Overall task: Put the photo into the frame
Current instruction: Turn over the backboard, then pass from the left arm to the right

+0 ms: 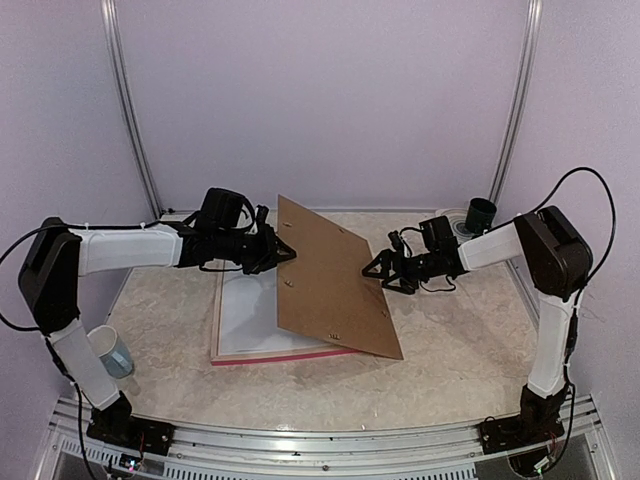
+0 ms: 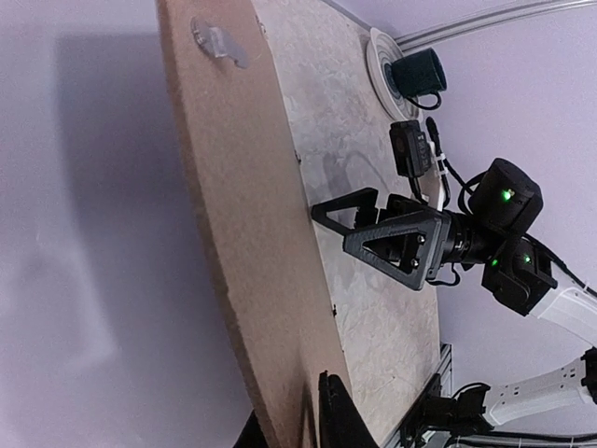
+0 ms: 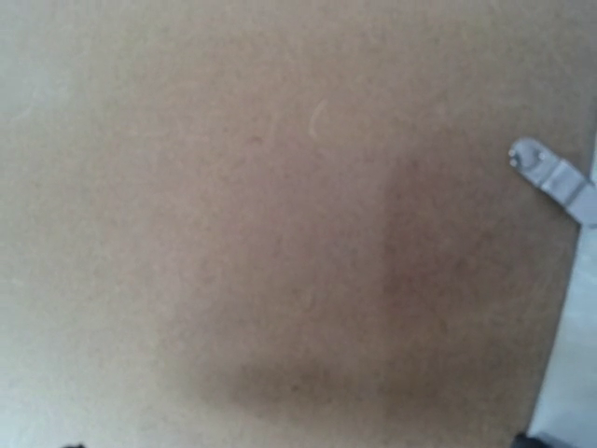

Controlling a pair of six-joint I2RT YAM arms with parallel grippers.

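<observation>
The pink-red frame lies flat on the table with a white surface inside it. A brown backing board stands tilted over the frame's right part. My left gripper is shut on the board's upper left edge; in the left wrist view its dark fingers clamp the board. My right gripper is open, its tips at the board's right face, and it also shows in the left wrist view. The board fills the right wrist view, with a metal clip on it. The photo is hidden.
A dark green mug stands on a white plate at the back right; it also shows in the left wrist view. A white and blue mug sits at the near left by the left arm.
</observation>
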